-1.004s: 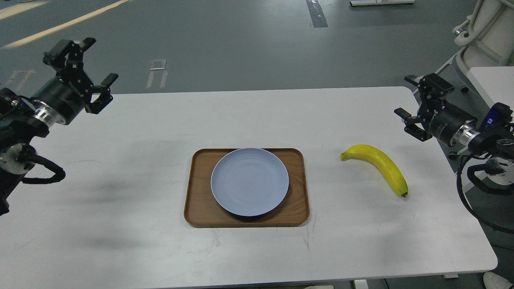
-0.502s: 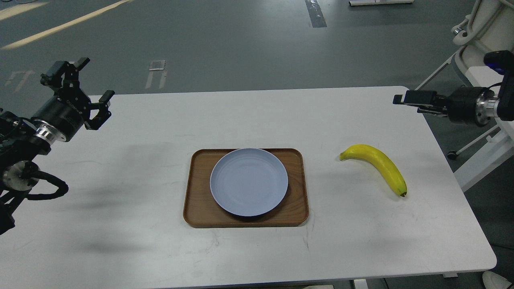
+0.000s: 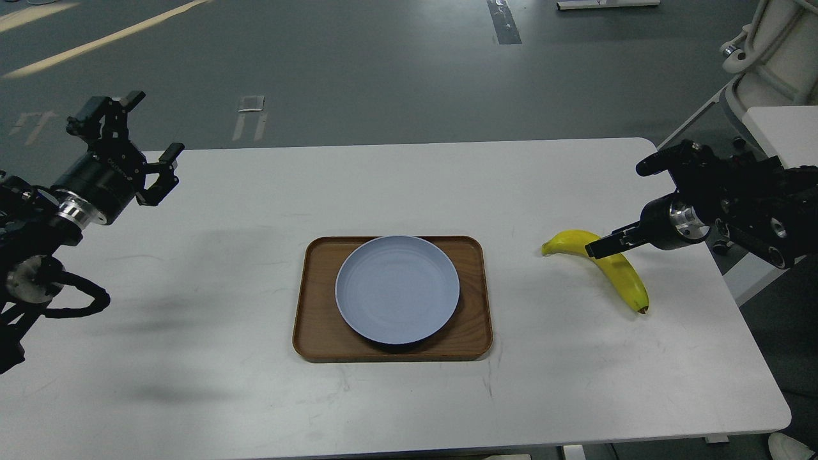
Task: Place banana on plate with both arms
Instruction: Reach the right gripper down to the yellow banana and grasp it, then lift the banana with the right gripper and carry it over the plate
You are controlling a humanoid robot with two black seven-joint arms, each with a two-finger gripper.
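The yellow banana (image 3: 629,283) lies on the white table (image 3: 255,211), to the right of the tray, stem end pointing left. The pale blue-grey plate (image 3: 397,289) sits empty in the brown wooden tray (image 3: 314,306) at the table's middle. My right gripper (image 3: 595,250) reaches in from the right, and its dark tip overlaps the banana's upper middle. It is seen edge-on, so its fingers cannot be told apart, nor whether it touches the fruit. My left gripper (image 3: 153,125) is open and empty, raised over the table's far left corner.
A pale chair and a second white tabletop (image 3: 789,131) stand beyond the table's right edge. The grey floor lies behind the far edge.
My right arm has swung down and to the left, from above the table's far right corner to the banana. My left arm has barely moved. Banana, plate and tray are unmoved.
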